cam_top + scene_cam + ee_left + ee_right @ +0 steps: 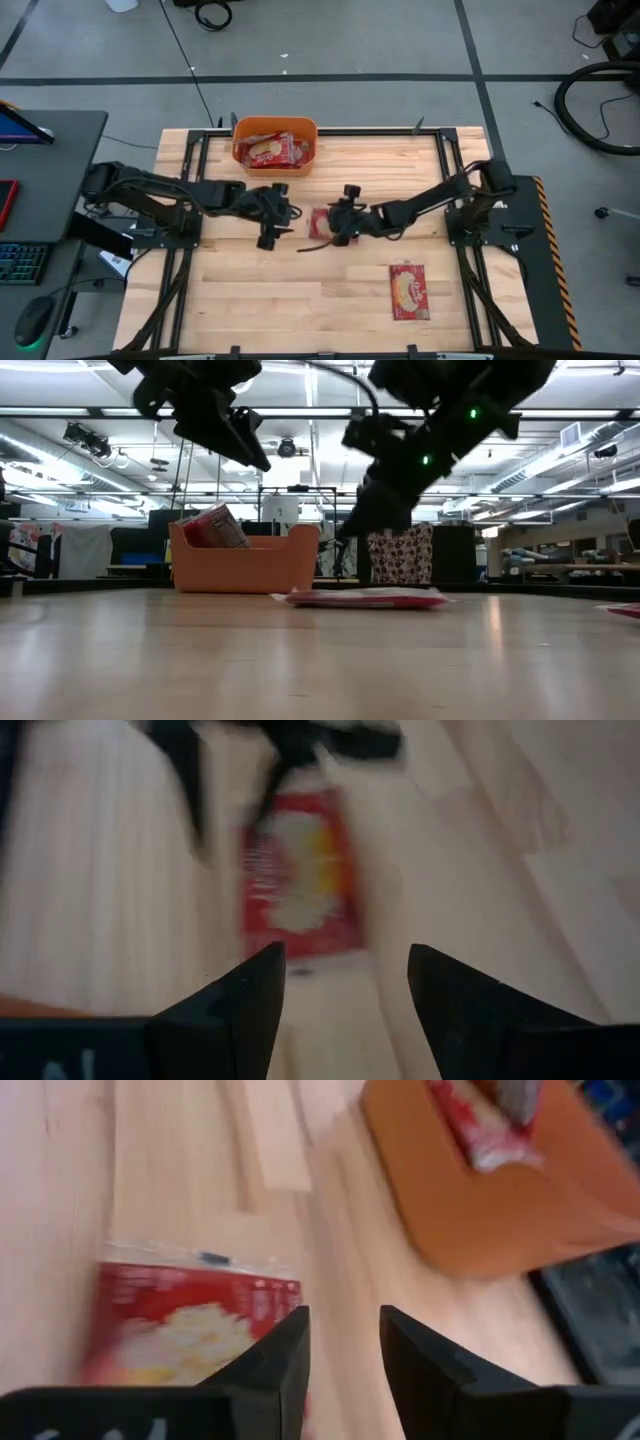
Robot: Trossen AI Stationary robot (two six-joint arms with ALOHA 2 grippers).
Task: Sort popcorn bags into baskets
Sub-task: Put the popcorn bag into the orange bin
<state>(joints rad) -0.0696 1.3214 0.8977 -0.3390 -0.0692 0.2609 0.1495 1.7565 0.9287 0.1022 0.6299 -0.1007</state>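
One red popcorn bag lies flat on the middle of the table; it also shows in the low view. My left gripper hovers open just left of it, with the bag ahead of its fingers. My right gripper hovers open over the bag's right part, above it and clear of it; the bag shows beside its fingers. A second bag lies flat near the table's near right. The orange basket stands at the far edge and holds popcorn bags.
Black rails run along the table's sides and far edge. The bags in the basket stick up above its rim. Bare wood lies at the near left. A desk with a keyboard stands left of the table.
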